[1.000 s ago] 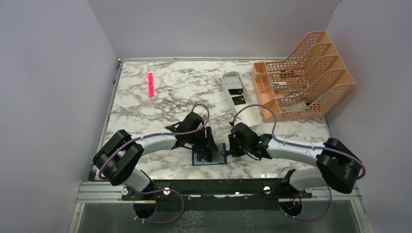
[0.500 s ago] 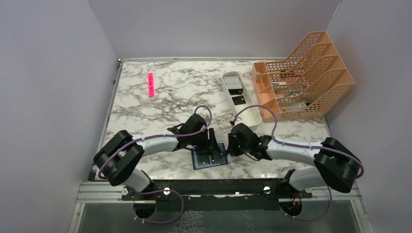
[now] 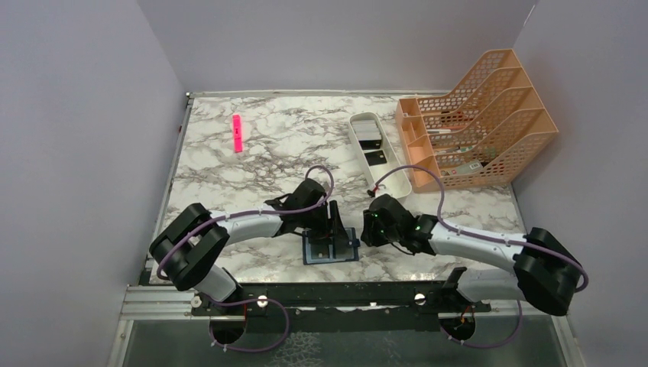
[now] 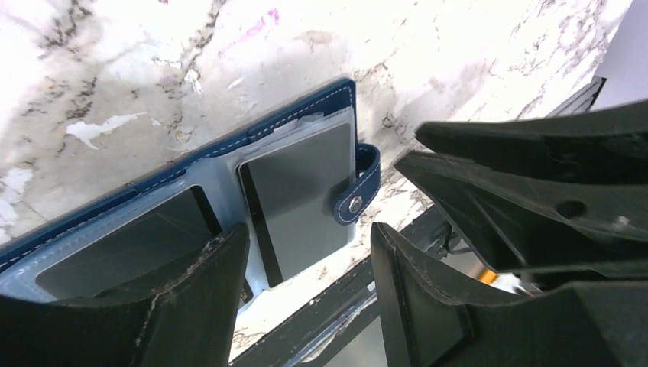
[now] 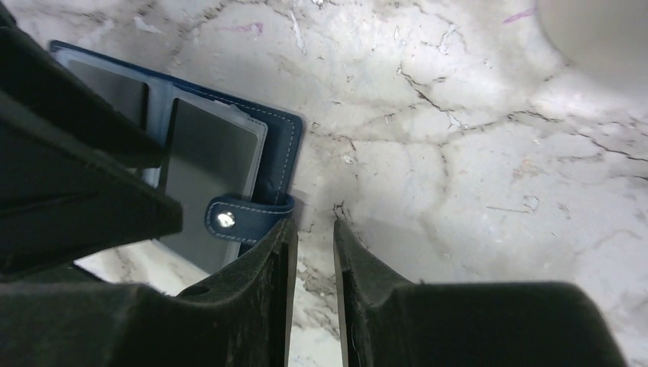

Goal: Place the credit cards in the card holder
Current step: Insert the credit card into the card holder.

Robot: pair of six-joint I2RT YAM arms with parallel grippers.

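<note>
The card holder (image 3: 330,248) lies open near the table's front edge, lighter blue inside, its snap strap (image 4: 353,200) folded over the right page. A dark card (image 4: 302,191) sits in the right sleeve and another (image 4: 126,248) in the left sleeve. My left gripper (image 3: 332,223) is open right above the holder (image 4: 307,229), and nothing is between its jaws. My right gripper (image 3: 369,229) is at the holder's right edge beside the strap (image 5: 248,216), nearly shut and empty (image 5: 313,229). Two more credit cards, one grey (image 3: 369,135) and one black (image 3: 376,158), lie in the white tray.
The long white oval tray (image 3: 397,182) stands at the back right, next to the orange mesh file rack (image 3: 477,122). A pink marker (image 3: 238,133) lies at the back left. The black front rail (image 3: 328,292) runs just below the holder.
The holder, lifted at its right side before, now lies flat. My right arm has swung a little to the right and off the strap. My left gripper has edged right over the holder.
</note>
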